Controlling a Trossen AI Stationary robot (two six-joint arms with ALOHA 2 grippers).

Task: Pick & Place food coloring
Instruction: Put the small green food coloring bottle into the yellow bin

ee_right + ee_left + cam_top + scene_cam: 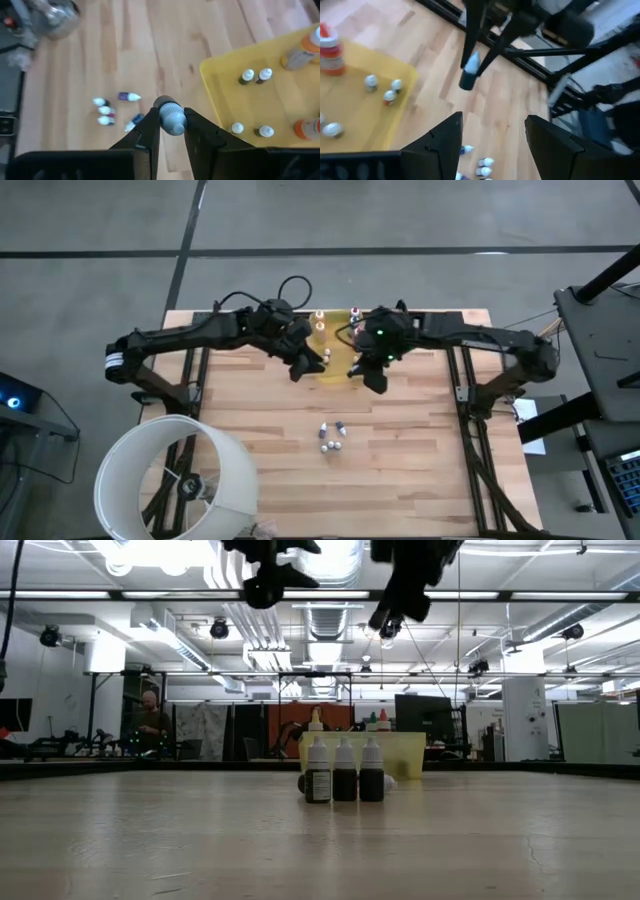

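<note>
The food coloring is several tiny bottles. Some stand in the yellow tray (338, 368) at the table's far middle, seen also as the tray (280, 100) with white-capped bottles (248, 76). A small group of bottles (332, 438) sits on the bare wood nearer the front; three of them (345, 780) stand upright. My right gripper (368, 376) hangs over the tray's near edge, shut on one bottle (171, 119). My left gripper (300, 366) hovers beside the tray's left edge, open (492, 135) with nothing between its fingers. My right gripper pinches a small bottle by its whitish cap end (171, 120) between its two fingers (147, 132). The fingers slant down from above. The bottle's dark body (466, 81) sticks out below the fingertips, and the bottle is lifted clear of table and tray.
A large white round shade (175, 480) sits at the table's near left corner. Two orange-capped bottles (302, 52) stand taller in the tray. Bare wood (410, 470) lies around the group of bottles at the front middle.
</note>
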